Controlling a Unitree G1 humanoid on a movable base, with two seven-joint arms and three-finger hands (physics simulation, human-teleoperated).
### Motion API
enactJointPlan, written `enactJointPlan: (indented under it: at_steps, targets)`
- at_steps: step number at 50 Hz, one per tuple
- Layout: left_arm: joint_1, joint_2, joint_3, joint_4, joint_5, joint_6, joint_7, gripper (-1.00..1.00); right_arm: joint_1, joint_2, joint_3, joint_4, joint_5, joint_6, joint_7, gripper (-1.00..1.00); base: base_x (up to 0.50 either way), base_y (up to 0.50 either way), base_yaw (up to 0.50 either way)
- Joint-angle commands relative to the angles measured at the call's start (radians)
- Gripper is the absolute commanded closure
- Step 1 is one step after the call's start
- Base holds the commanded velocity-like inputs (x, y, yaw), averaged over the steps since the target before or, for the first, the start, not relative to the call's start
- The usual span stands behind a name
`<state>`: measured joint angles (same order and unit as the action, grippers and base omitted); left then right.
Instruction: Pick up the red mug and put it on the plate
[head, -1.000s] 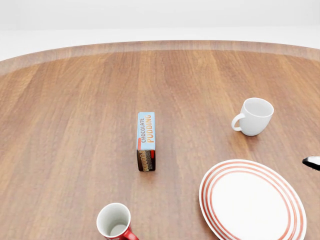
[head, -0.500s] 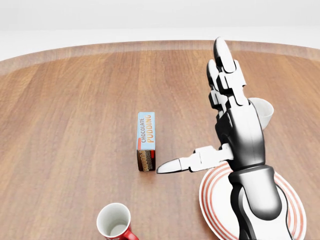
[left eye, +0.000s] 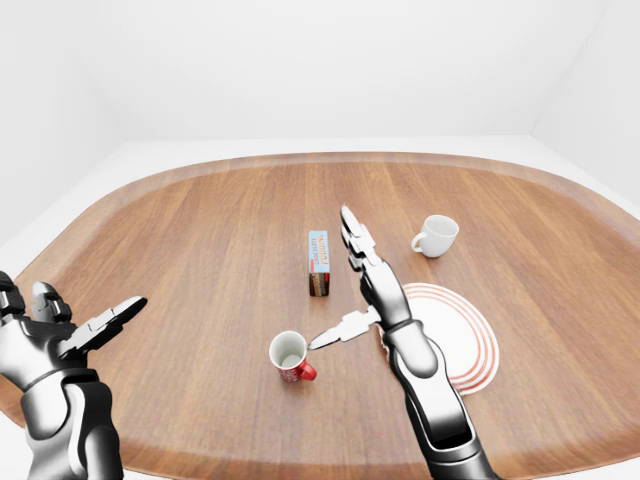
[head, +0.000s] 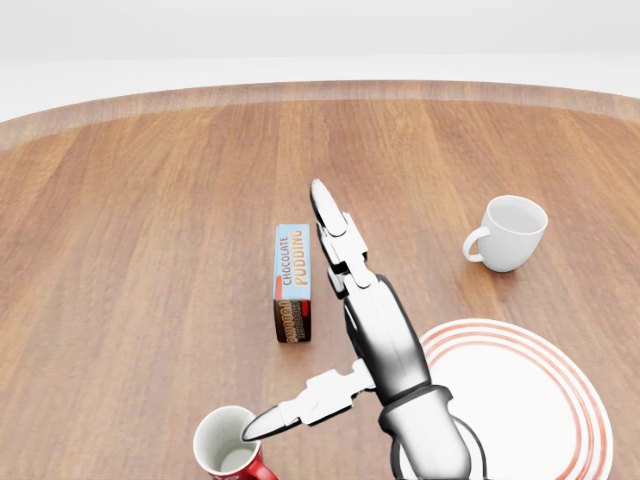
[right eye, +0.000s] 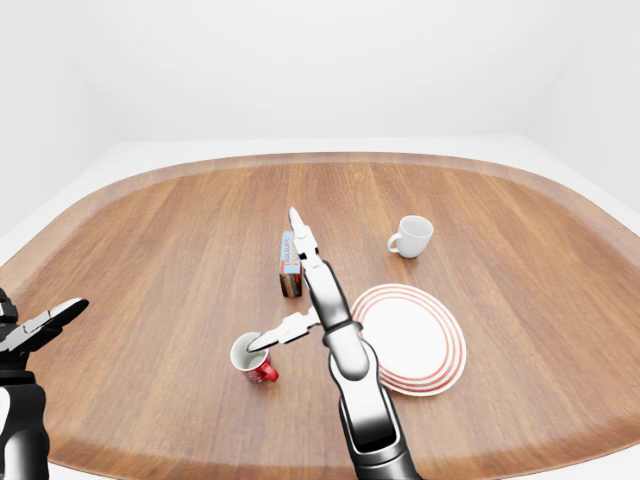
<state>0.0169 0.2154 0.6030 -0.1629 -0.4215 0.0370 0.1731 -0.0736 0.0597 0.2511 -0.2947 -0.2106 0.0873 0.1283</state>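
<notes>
Large oval wooden table with a raised, paler rim, its grain running away from the viewer toward the top of the eye views. Beyond it lies a pale floor, meeting plain white walls; wall corners show at upper left and upper right. Lighting is even and diffuse, with soft shadows on the tabletop.

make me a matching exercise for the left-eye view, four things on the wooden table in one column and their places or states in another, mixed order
Things:
1. red mug with white inside
2. plain white mug
3. blue chocolate pudding box
4. white plate with red rings

Places or states:
A. farthest up and right, handle pointing left
B. partly hidden behind the right arm
C. lowest of the four, under the right hand's thumb tip
D. at the table's middle, long and narrow

Pairs: 1-C, 2-A, 3-D, 4-B
</notes>
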Motion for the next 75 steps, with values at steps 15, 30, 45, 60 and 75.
enactJointPlan:
  at_steps: [15, 30, 45, 60, 75]
  targets:
    - [0.004, -0.002, -0.004, -0.006, -0.001, 0.001, 0.004, -1.00, 0.177, -0.015, 0.134, 0.277, -0.070, -0.107, -0.056, -1.00, 0.00, 0.00, 0.00]
    - [-0.001, 0.000, -0.003, 0.012, 0.000, -0.009, -0.001, -1.00, 0.193, -0.014, 0.153, 0.370, -0.099, -0.165, -0.065, -1.00, 0.00, 0.00, 0.00]
    - [0.004, -0.003, 0.000, -0.017, -0.001, 0.012, 0.005, -1.00, 0.172, 0.017, 0.147, 0.536, -0.154, -0.175, -0.079, -1.00, 0.00, 0.00, 0.00]
    - [0.002, -0.004, 0.000, -0.020, 0.000, 0.017, 0.006, -1.00, 0.099, 0.072, 0.120, 0.710, -0.198, -0.175, -0.115, -1.00, 0.00, 0.00, 0.00]
    - [0.003, -0.004, 0.002, -0.023, -0.001, 0.019, 0.005, -1.00, 0.062, 0.096, 0.091, 0.810, -0.225, -0.175, -0.145, -1.00, 0.00, 0.00, 0.00]
